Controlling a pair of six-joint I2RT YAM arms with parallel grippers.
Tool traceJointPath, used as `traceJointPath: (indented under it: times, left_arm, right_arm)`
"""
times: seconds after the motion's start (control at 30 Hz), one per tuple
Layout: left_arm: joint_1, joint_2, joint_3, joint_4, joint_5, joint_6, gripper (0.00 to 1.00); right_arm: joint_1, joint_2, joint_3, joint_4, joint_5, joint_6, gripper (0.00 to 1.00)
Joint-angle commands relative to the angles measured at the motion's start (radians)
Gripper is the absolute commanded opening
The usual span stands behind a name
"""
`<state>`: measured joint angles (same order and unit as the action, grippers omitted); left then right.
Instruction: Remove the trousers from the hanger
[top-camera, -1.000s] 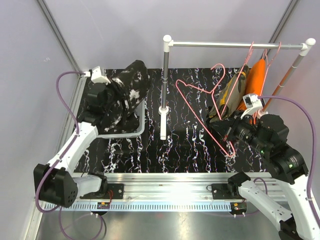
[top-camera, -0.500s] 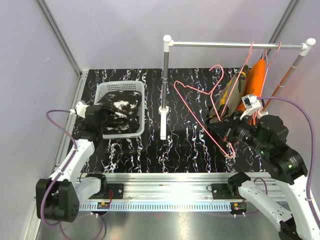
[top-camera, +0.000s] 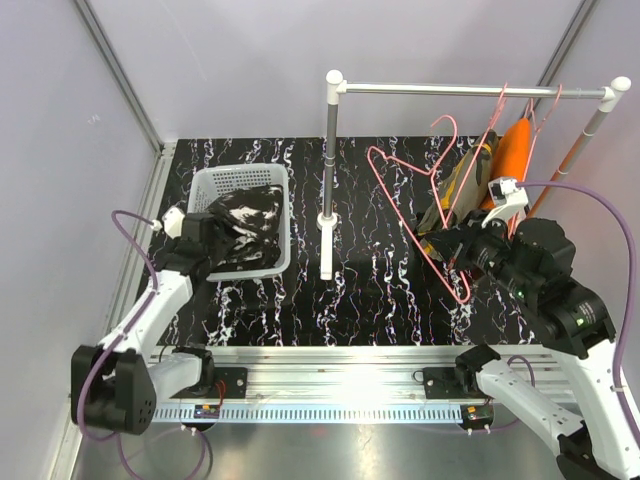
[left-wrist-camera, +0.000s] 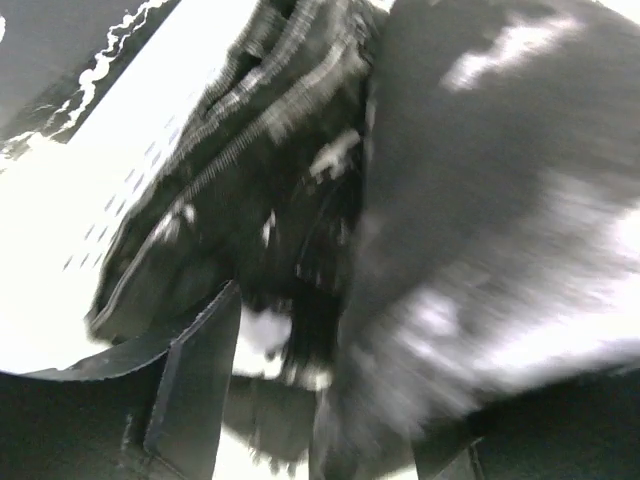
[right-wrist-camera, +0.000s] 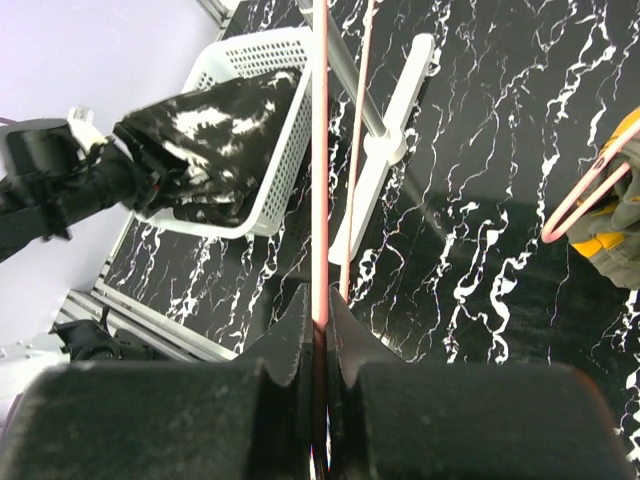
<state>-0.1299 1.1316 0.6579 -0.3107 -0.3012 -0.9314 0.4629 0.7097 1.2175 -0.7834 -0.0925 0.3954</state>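
My right pincer (right-wrist-camera: 318, 300) is clamped on the bare hanger (right-wrist-camera: 323, 150). My left pincer (top-camera: 203, 233) sits at the basket (top-camera: 240, 168) rim, against the black trousers (top-camera: 245, 222) lying inside; it is opening to let them go. The camouflage trousers (top-camera: 462, 185) and orange trousers (top-camera: 512, 150) hang well right of the basket. They look soft, light and limp, best pinched at a bunched fold.

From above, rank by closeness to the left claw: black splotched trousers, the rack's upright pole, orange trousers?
1. Black splotched trousers, in the basket beside the left gripper.
2. Upright pole, mid-table.
3. Orange trousers, hanging far right.
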Motion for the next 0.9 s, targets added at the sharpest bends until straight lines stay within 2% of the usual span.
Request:
traceJointPath:
  times: [0.0,0.07,0.1,0.13,0.23,0.3,0.4,0.5,0.53,0.63,0.67,0.73,0.87]
  left_arm:
    - [-0.040,-0.125,0.088,-0.177,-0.071,0.078,0.66]
    - [-0.040,-0.176,0.100,-0.198,-0.073,0.107,0.72]
    - [-0.040,-0.200,0.127,-0.212,-0.079,0.130,0.81]
    - [-0.040,-0.204,0.147,-0.229,-0.084,0.143,0.84]
    - [-0.040,-0.190,0.244,-0.333,-0.116,0.189,0.90]
    - [-0.040,-0.213,0.305,-0.415,-0.140,0.219,0.90]
    - [-0.040,-0.279,0.341,-0.424,-0.115,0.293,0.86]
    - [-0.042,-0.303,0.423,-0.376,0.061,0.373,0.82]
    - [-0.048,-0.288,0.500,-0.387,0.110,0.384,0.82]
    - [-0.060,-0.170,0.600,-0.422,0.151,0.439,0.82]
    - [-0.066,-0.073,0.659,-0.444,0.148,0.450,0.80]
    - [-0.091,0.020,0.698,-0.491,0.123,0.453,0.77]
    - [-0.148,0.108,0.579,-0.437,0.053,0.407,0.77]
  right_arm:
    - [0.003,0.019,0.056,0.041,0.028,-0.026,0.00]
    - [0.002,0.025,0.059,0.049,0.025,-0.023,0.00]
    - [0.003,0.027,0.062,0.052,0.022,-0.023,0.00]
    - [0.002,0.033,0.065,0.055,0.020,-0.021,0.00]
    - [0.003,0.045,0.077,0.053,0.013,-0.023,0.00]
    - [0.003,0.048,0.083,0.047,0.014,-0.024,0.00]
    - [0.003,0.050,0.080,0.041,0.019,-0.027,0.00]
    - [0.003,0.053,0.076,0.032,0.011,-0.032,0.00]
    - [0.002,0.057,0.074,0.027,0.007,-0.033,0.00]
    - [0.002,0.062,0.068,0.027,-0.003,-0.032,0.00]
    - [0.002,0.063,0.066,0.024,0.002,-0.032,0.00]
    - [0.003,0.068,0.066,0.027,0.010,-0.035,0.00]
    - [0.003,0.076,0.074,0.026,0.057,-0.055,0.00]
